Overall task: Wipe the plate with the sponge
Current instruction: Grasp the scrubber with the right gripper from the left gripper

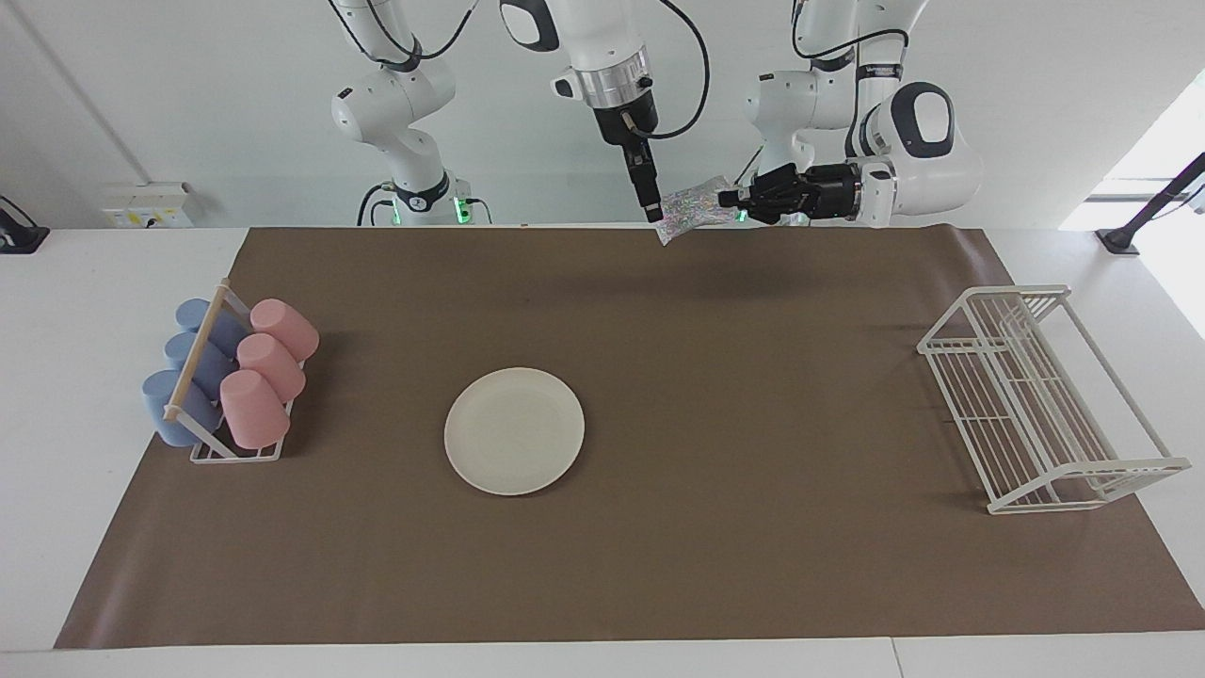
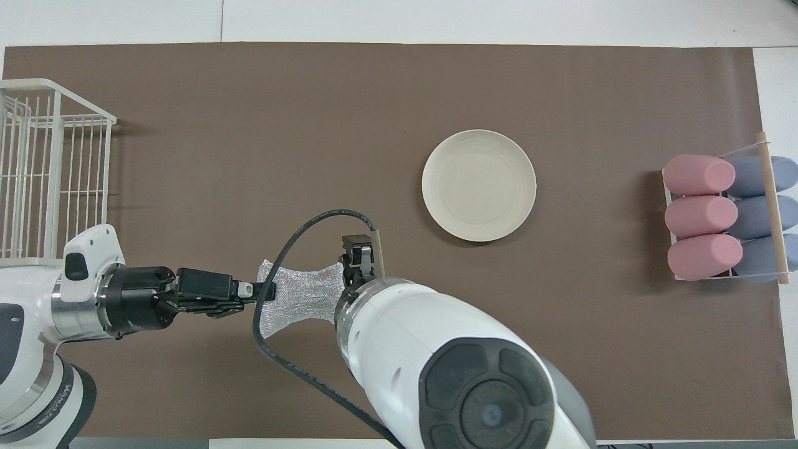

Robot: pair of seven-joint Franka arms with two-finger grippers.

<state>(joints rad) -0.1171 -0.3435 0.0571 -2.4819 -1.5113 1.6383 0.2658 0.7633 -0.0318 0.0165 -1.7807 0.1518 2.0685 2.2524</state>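
Sponge (image 1: 695,207) hangs in the air over the mat, well in from the edge nearest the robots, about midway between the two arm bases — pinched at one end by the left gripper (image 1: 727,199), its fingers pressed together on the pad so the other end sticks out free. The right gripper (image 1: 653,209), fingers spread, points down right at that free end, which looks like a handover being lined up. The plate (image 1: 514,430) lies bare on the mat, farther from the robots and toward the right arm's end, well apart from the sponge — probably why that arm takes over.
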